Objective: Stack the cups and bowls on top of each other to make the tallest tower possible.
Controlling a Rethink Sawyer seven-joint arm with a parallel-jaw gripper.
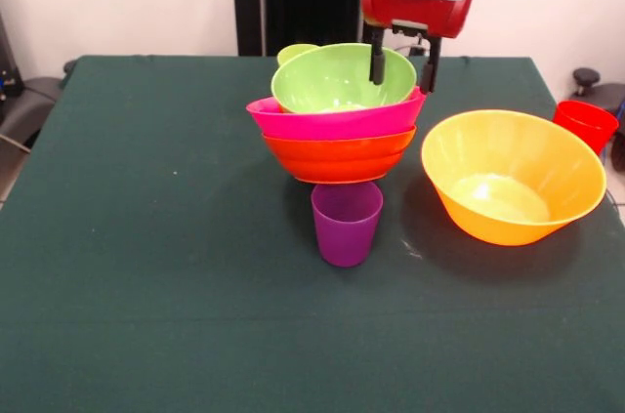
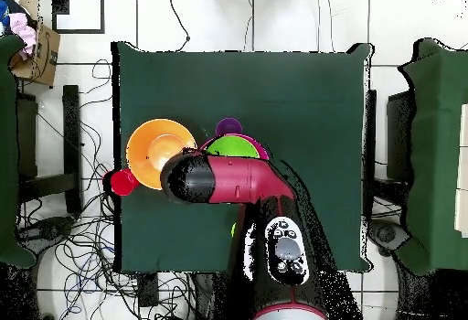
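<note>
Presently, the chief hazard is toppling: the tower's top bowl sits tilted, so a sideways nudge from the claw (image 1: 401, 60) would likely tip it. All places below are given relative to the tower.

1. Table (image 1: 137, 286): green cloth, carries everything.
2. Orange bowl (image 1: 512, 175): largest piece, upright, well apart to the picture-right of the tower in the front view. It seems empty, only a pale sheen showing at its bottom.
3. Pink bowl (image 1: 332, 122): nested in the tower's middle, holding the green bowl.
4. Red-orange bowl (image 1: 337, 159): lowest bowl, seated on the table behind the purple cup, holding the pink bowl.
5. Lime green bowl (image 1: 342, 78): topmost, tilted slightly, nothing visible inside.
6. Claw: fingers (image 1: 376, 60) apart, astride the green bowl's far rim, one inside and one outside; whether they touch it is unclear.
7. Red cup (image 1: 584, 124): at the table's edge, beyond the orange bowl.
8. Lime green cup (image 1: 293, 52): just behind the tower, mostly hidden.
</note>
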